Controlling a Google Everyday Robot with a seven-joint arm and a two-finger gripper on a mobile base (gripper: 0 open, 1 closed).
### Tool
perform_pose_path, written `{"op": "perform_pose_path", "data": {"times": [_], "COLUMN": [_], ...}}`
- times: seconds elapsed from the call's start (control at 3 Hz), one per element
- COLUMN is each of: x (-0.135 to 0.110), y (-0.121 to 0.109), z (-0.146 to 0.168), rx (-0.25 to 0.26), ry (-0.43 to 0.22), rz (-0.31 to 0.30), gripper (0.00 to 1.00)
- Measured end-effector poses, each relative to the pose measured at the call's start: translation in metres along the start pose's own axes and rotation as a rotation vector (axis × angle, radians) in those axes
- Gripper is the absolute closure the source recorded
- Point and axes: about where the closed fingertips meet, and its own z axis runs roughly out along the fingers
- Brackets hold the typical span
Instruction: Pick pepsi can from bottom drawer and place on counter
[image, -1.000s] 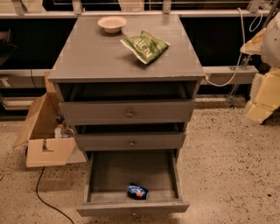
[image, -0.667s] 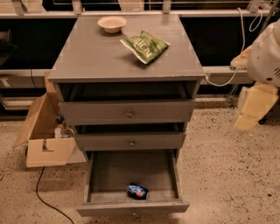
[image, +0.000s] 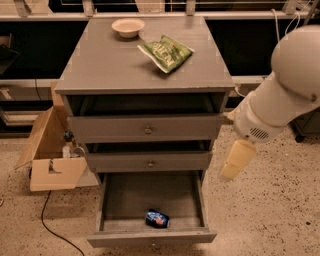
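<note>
The pepsi can (image: 157, 218) lies on its side near the front of the bottom drawer (image: 150, 236), which is pulled fully open. The counter (image: 110, 60) is the grey top of the three-drawer cabinet. My gripper (image: 236, 161) hangs from the white arm (image: 285, 85) to the right of the cabinet, slightly higher than the counter. It is above and to the right of the can, apart from it and outside the drawer.
A green chip bag (image: 165, 52) and a small white bowl (image: 128, 27) sit on the counter. The two upper drawers are slightly open. An open cardboard box (image: 50, 155) stands on the floor at the left, with a black cable (image: 50, 225) beside it.
The arm has swung in from the right edge, leftward and down, bringing the gripper close to the cabinet's right side. The can and the drawers have not moved.
</note>
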Motion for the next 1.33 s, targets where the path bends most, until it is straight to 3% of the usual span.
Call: {"op": "perform_pose_path", "data": {"times": [0.33, 0.67, 1.0, 1.33], "x": [-0.021, -0.021, -0.011, 0.003], "y": [0.007, 0.007, 0.009, 0.014], "z": [0.067, 0.067, 0.099, 0.163], "rx": [-0.019, -0.019, -0.024, -0.038], "ry": [-0.09, -0.09, -0.103, -0.122], "rz": [0.057, 0.057, 0.066, 0.079], "gripper": [0.0, 0.0, 0.0, 0.0]}}
